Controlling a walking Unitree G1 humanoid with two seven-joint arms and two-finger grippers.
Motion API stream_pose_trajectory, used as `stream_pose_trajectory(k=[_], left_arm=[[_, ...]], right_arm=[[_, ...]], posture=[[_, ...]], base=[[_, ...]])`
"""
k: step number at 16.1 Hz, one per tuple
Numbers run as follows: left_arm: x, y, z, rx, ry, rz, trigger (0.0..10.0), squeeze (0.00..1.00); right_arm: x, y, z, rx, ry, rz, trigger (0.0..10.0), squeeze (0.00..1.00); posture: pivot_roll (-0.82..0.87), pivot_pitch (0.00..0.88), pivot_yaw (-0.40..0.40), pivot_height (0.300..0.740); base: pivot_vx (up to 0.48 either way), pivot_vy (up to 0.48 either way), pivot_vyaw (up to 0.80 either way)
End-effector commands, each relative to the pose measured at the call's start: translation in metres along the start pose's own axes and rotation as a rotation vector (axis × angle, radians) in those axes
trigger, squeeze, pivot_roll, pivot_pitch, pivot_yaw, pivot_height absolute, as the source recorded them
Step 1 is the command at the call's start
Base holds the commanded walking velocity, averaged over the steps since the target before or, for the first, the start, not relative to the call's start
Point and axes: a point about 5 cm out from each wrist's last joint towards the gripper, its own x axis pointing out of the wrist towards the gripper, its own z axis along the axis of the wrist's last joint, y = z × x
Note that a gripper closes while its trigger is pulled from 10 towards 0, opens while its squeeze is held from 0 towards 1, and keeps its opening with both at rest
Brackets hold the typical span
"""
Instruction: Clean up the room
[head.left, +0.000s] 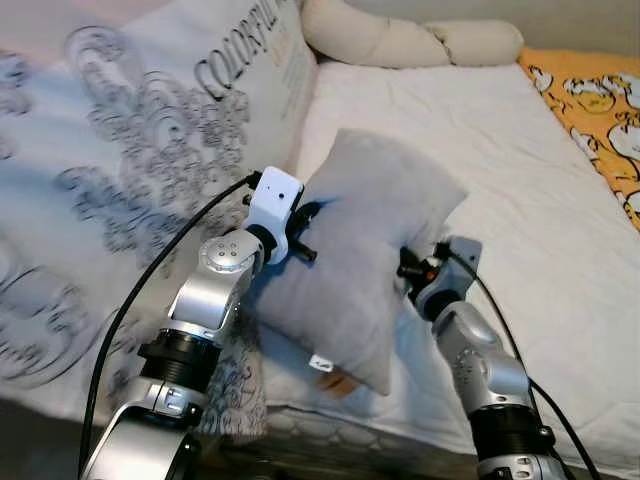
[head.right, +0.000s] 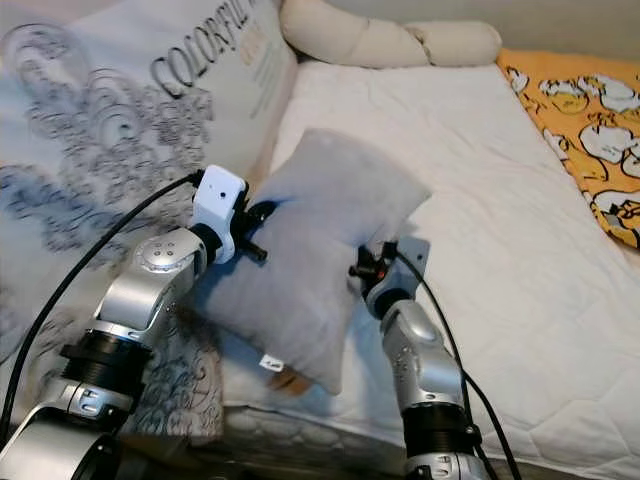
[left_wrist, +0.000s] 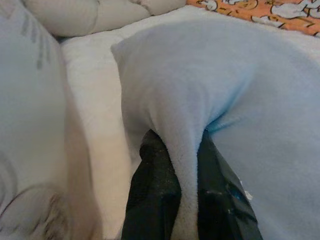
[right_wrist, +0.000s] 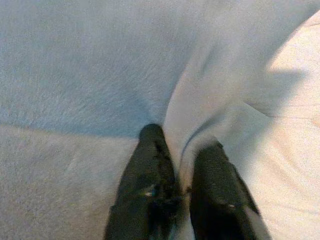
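A grey pillow (head.left: 365, 250) is held up over the white mattress (head.left: 520, 200), tilted, between my two arms. My left gripper (head.left: 312, 228) pinches a fold of its left edge; in the left wrist view the black fingers (left_wrist: 155, 195) squeeze the grey fabric (left_wrist: 210, 75). My right gripper (head.left: 405, 268) is shut on the pillow's right edge; its wrist view has both fingers (right_wrist: 150, 175) clamped on a ridge of the grey cloth (right_wrist: 100, 60). A small tag (head.left: 322, 364) hangs at the pillow's lower corner.
A large patterned cushion with printed letters (head.left: 150, 130) leans at the left. A long cream bolster (head.left: 410, 40) lies across the far end of the bed. An orange cartoon-print blanket (head.left: 600, 110) covers the right side. The mattress's near edge (head.left: 380, 435) runs below the arms.
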Motion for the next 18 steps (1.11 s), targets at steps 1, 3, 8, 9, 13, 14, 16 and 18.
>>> stream_pose_trajectory(k=[1, 3, 8, 9, 13, 14, 16, 18], left_arm=[[0.004, 0.011, 0.011, 0.074, -0.023, 0.027, 10.0, 0.0], [0.008, 0.015, 0.007, 0.114, 0.007, 0.042, 10.0, 0.0], [0.011, 0.055, 0.018, 0.199, 0.007, 0.214, 10.0, 0.0], [0.011, 0.058, 0.018, 0.21, 0.009, 0.224, 10.0, 0.0], [0.001, 0.079, 0.012, 0.321, 0.096, 0.344, 10.0, 0.0], [-0.001, 0.077, 0.009, 0.304, 0.106, 0.361, 10.0, 0.0], [-0.001, 0.064, -0.001, 0.287, 0.126, 0.351, 10.0, 0.0], [0.001, 0.051, -0.011, 0.259, 0.147, 0.344, 10.0, 0.0]], right_arm=[[-0.002, -0.016, 0.007, -0.056, -0.043, -0.059, 10.0, 1.0], [-0.004, -0.023, 0.006, -0.049, -0.047, -0.072, 10.0, 1.0], [-0.009, -0.005, 0.02, -0.105, -0.093, 0.225, 10.0, 1.0], [-0.011, -0.002, 0.02, -0.121, -0.086, 0.27, 10.0, 1.0], [-0.032, 0.003, 0.02, -0.311, 0.003, 0.58, 10.0, 1.0], [-0.036, 0.002, 0.021, -0.316, 0.013, 0.614, 10.0, 1.0], [-0.042, -0.002, 0.025, -0.327, 0.024, 0.673, 10.0, 1.0], [-0.044, -0.005, 0.027, -0.378, 0.023, 0.697, 10.0, 1.0]], posture=[[-0.02, 0.0, 0.031, 0.74], [-0.02, 0.0, 0.032, 0.74], [-0.04, 0.0, 0.044, 0.74], [-0.04, 0.0, 0.046, 0.74], [-0.05, 0.0, 0.054, 0.74], [-0.05, 0.0, 0.054, 0.74], [-0.04, 0.0, 0.045, 0.74], [-0.04, 0.0, 0.045, 0.74]], base=[[0.0, 0.0, 0.0], [0.0, 0.0, 0.0], [0.0, 0.0, 0.0], [0.0, 0.0, 0.0], [0.0, 0.0, 0.0], [0.0, 0.0, 0.0], [0.0, 0.0, 0.0], [0.0, 0.0, 0.0]])
